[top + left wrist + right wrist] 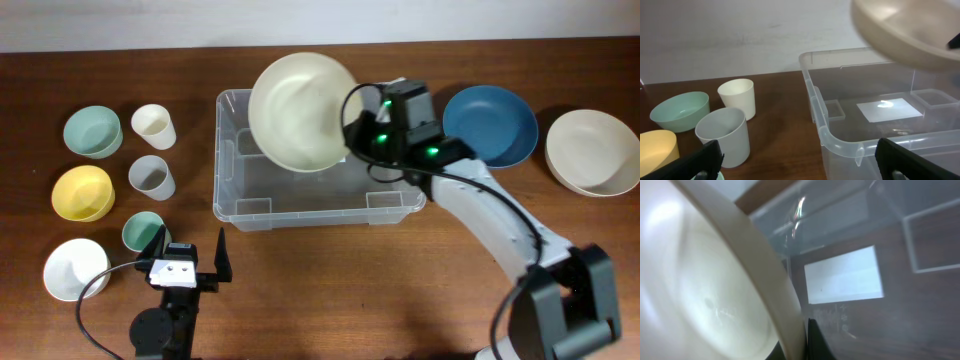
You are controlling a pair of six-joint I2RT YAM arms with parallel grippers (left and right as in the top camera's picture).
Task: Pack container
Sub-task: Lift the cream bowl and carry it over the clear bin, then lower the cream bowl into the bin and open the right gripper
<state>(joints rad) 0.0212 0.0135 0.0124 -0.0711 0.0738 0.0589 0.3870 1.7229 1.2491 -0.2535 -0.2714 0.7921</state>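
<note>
The container (240,205) is a large clear plastic bin in the table's middle, with a white label on its base (888,109) (842,282). My right gripper (352,138) is shut on the rim of a large cream bowl (300,110) and holds it tilted above the container's far half. The bowl fills the left of the right wrist view (705,290) and shows at the top right of the left wrist view (900,35). My left gripper (190,262) is open and empty, raised near the front edge, facing the container's left corner (840,145).
Left of the container stand a cream cup (153,126), a grey cup (152,177), a teal cup (142,230), a green bowl (92,131), a yellow bowl (82,192) and a white bowl (74,268). Right of it lie a blue bowl (490,122) and a cream bowl (594,150).
</note>
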